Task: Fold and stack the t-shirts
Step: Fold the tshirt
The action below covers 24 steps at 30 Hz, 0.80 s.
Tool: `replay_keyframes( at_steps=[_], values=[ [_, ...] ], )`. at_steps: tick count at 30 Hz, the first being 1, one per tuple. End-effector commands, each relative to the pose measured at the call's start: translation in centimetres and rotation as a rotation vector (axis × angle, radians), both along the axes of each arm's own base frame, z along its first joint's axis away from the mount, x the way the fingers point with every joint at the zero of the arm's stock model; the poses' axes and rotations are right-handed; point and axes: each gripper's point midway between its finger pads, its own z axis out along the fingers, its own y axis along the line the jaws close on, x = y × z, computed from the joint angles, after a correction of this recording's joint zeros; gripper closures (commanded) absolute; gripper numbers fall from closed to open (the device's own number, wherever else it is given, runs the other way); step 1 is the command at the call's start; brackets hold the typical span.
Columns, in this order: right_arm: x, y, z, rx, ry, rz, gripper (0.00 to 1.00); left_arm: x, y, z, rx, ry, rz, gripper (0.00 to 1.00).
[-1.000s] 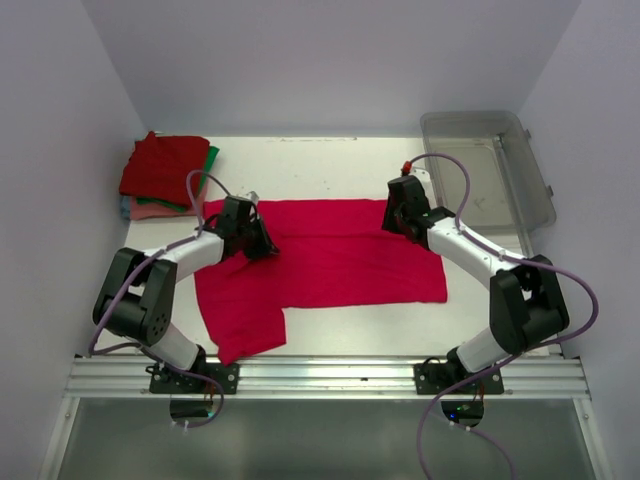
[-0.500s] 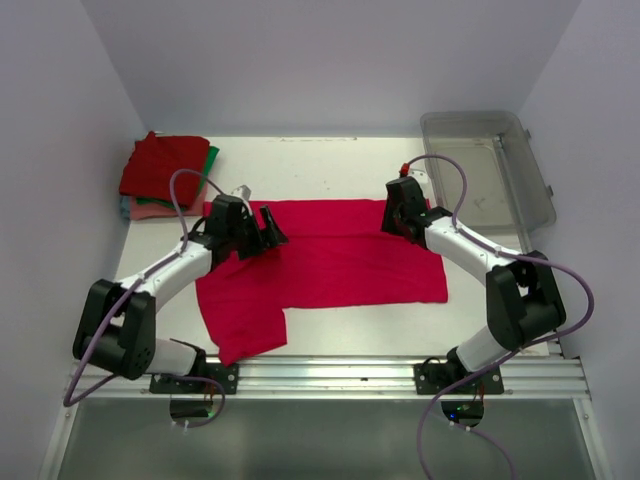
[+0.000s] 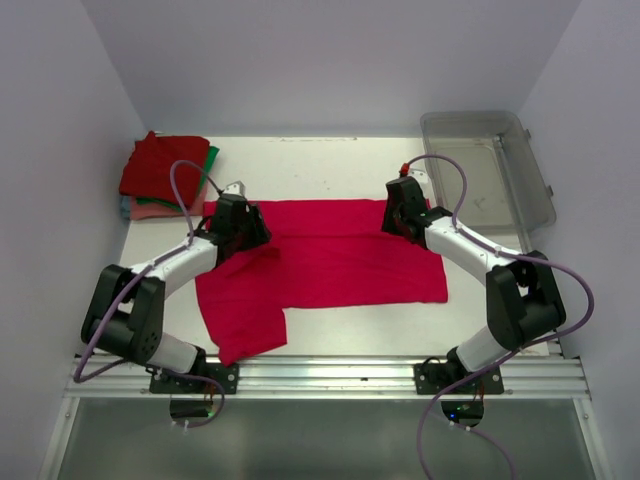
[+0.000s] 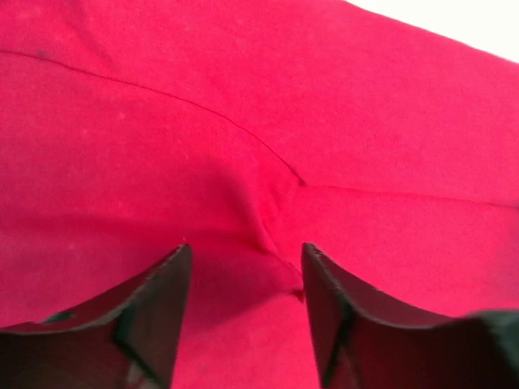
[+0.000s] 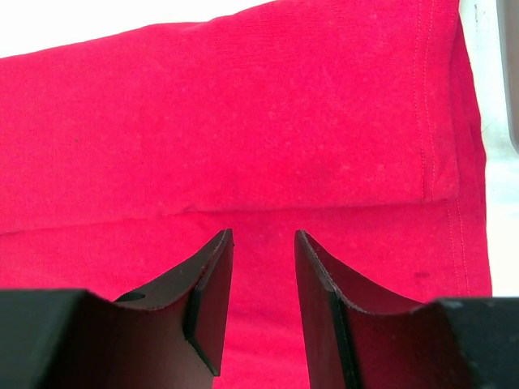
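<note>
A crimson-pink t-shirt (image 3: 340, 255) lies spread flat in the middle of the table, one sleeve hanging toward the near left. My left gripper (image 3: 252, 235) stands open over its far left part; in the left wrist view the left gripper (image 4: 243, 259) straddles a small raised wrinkle (image 4: 272, 231) in the t-shirt (image 4: 243, 121). My right gripper (image 3: 398, 225) hovers over the far right part. In the right wrist view the right gripper (image 5: 263, 239) has its jaws a little apart above the smooth t-shirt (image 5: 243, 121), with nothing between them. Folded t-shirts, dark red (image 3: 160, 165) over green (image 3: 208, 160) and salmon-pink (image 3: 150, 210), are stacked at the far left.
A clear grey plastic bin (image 3: 540, 195) stands at the far right corner, close to the right arm. White walls close in the table on three sides. The metal rail (image 3: 330, 375) with both arm bases runs along the near edge.
My left gripper has opened and let go of the cloth, lifting and shifting a little toward the far edge. The right arm has hardly moved, and the shirt's outline looks the same.
</note>
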Motion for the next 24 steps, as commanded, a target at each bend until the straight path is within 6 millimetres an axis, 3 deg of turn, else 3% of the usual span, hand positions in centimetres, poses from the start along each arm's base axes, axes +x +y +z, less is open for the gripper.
replay_keyframes(
  at_steps=[1, 4, 7, 14, 24],
  values=[
    [0.9, -0.2, 2.2, 0.006, -0.073, -0.008, 0.6, 3.6, -0.6, 1.2, 0.017, -0.121, -0.008, 0.46],
    [0.7, -0.4, 2.2, -0.004, -0.071, -0.004, 0.6, 3.1, -0.9, 0.4, 0.01, -0.089, -0.025, 0.67],
    [0.7, -0.5, 2.4, -0.012, -0.079, -0.006, 0.6, 1.6, -0.1, -0.5, 0.039, -0.019, -0.019, 0.79],
    [1.0, -0.3, 2.2, -0.008, -0.073, -0.006, 0.6, -3.4, 1.4, -3.5, 0.097, 0.153, -0.039, 0.8],
    [1.1, -0.4, 2.0, -0.018, -0.063, -0.01, 0.61, -6.8, 1.0, -6.6, 0.064, 0.278, -0.086, 0.84]
  ],
)
